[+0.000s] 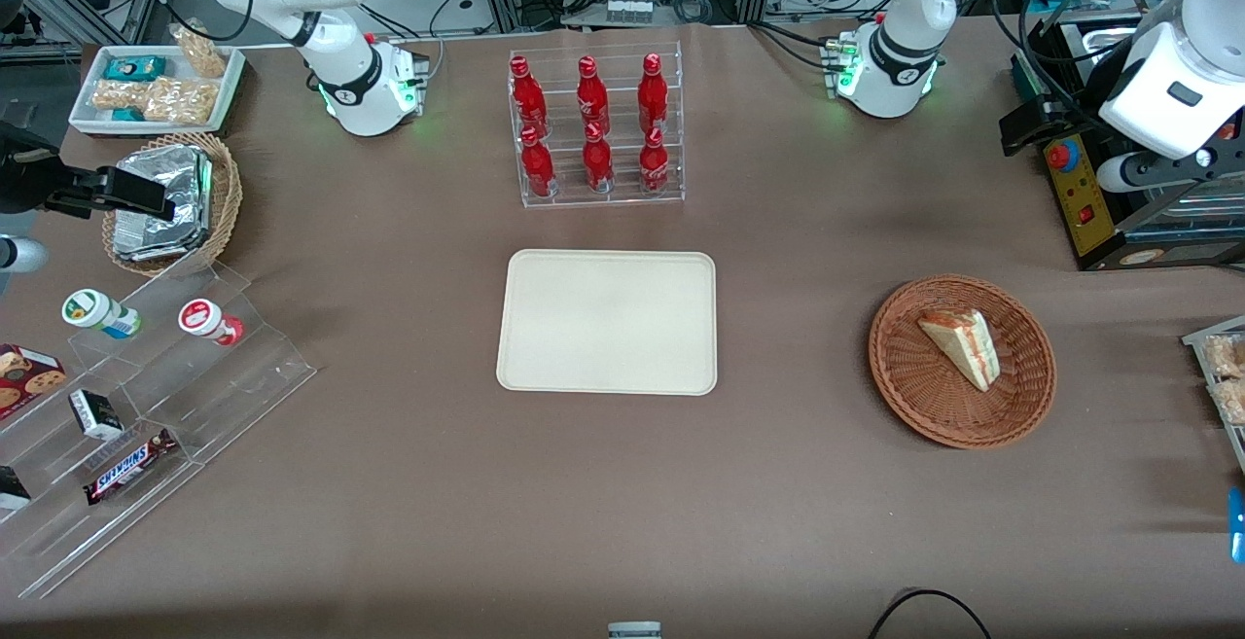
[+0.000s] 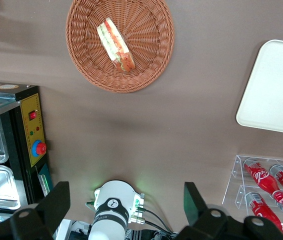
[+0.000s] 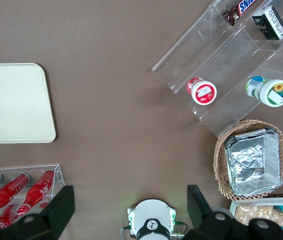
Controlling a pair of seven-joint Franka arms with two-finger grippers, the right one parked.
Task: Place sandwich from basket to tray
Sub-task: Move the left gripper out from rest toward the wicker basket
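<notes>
Front view showed a brown-covered tabletop (image 1: 409,483) with cables and metal racks at its edge farthest from the camera. Sandwich (image 1: 963,347) lay in the round wicker basket (image 1: 914,396) toward the working arm's end, a pale bread wedge with red and green filling along its edge. Cream tray (image 1: 606,322) sat bare mid-table, well apart from the basket. Claw (image 2: 126,207) hung high above the tabletop, fingers (image 2: 56,202) spread wide, gripping nothing.
</notes>
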